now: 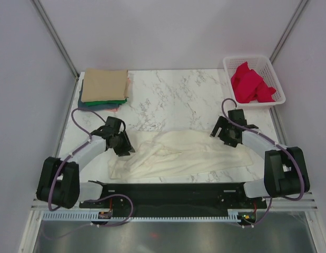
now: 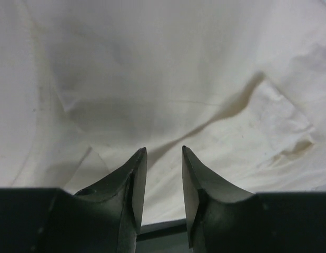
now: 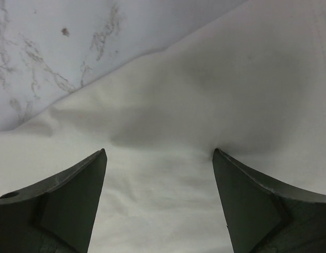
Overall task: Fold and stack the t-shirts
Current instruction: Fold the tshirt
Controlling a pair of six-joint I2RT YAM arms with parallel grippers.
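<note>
Now the left jaws stand narrowly parted and the right jaws wide, both empty, close over the cream t-shirt lying rumpled on the desk. Soft, light, limp cloth, I judge: best pinched at a hem or corner.

A soft, cream-white cloth t-shirt fills the whole view, lying in loose wrinkles. A shadowed crease runs from just above the fingertips up toward the right, and a folded flap with a rumpled edge sits at the right side. At the bottom, the left gripper, with two dark pointed fingers, stands narrowly parted, with the cloth showing through the gap and nothing pinched there.
</note>
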